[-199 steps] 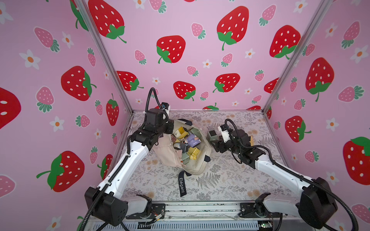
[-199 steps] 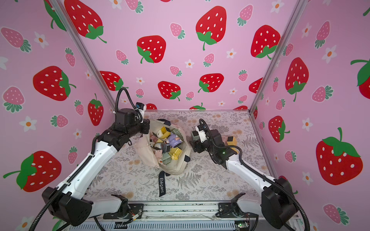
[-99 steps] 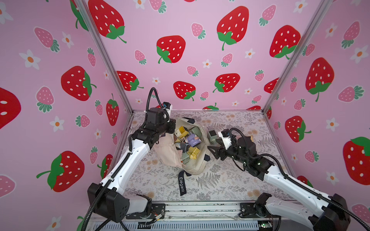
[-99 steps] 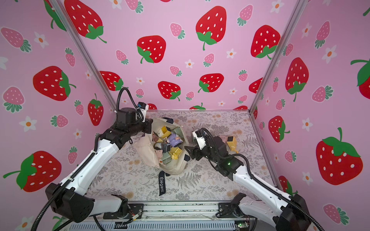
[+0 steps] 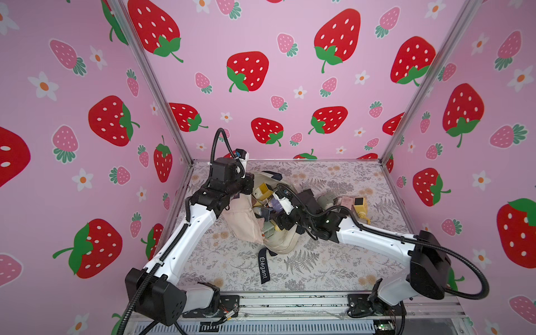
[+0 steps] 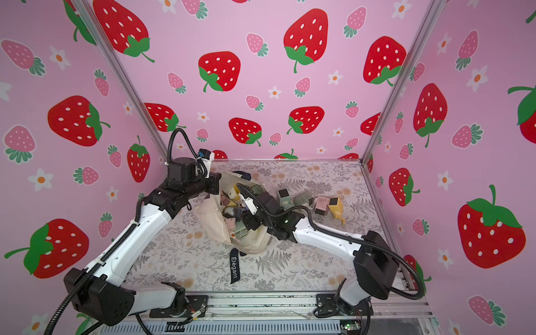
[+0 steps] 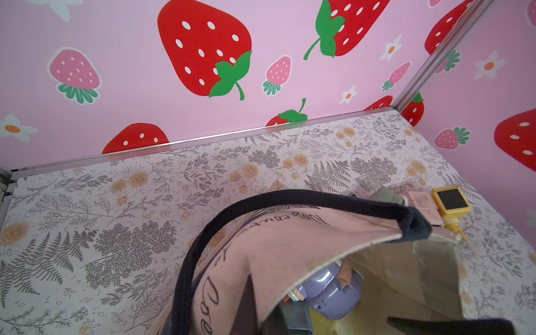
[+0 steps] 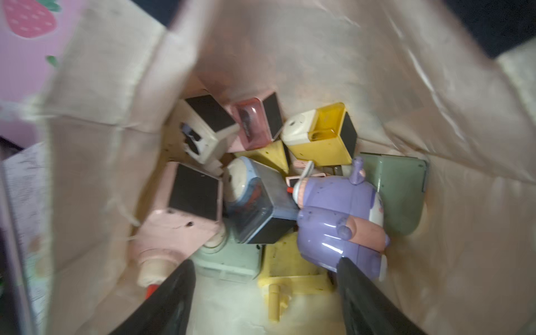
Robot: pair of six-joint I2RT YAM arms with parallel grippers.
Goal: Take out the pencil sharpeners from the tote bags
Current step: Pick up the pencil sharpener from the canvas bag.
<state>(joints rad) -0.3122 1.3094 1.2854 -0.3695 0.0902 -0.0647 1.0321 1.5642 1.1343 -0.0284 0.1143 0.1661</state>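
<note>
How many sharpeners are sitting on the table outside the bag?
4, in a row beside the bag: green one, grey-green one, pink one, yellow one. The right arm may hide more.

I'm working in a staged robot test booth: strawberry-print pink walls [image 5: 290, 29] on aluminium posts [image 5: 150, 81] box in a floral-papered bench [image 5: 333, 269] with a metal mounting rail [image 5: 290, 301] in front.

**Strawberry-Papered Booth, Floral Desk**

The space is enclosed by three pink walls [image 5: 275, 34], printed with red and pink strawberries and white flowers. The walls are joined at the far corners by aluminium posts [image 5: 154, 87]. The desk [image 5: 333, 269] is covered with a pale sheet patterned in grey ferns and tan roses. A metal rail [image 5: 290, 301] is fixed along its near edge. Everything is evenly, softly lit.
</note>
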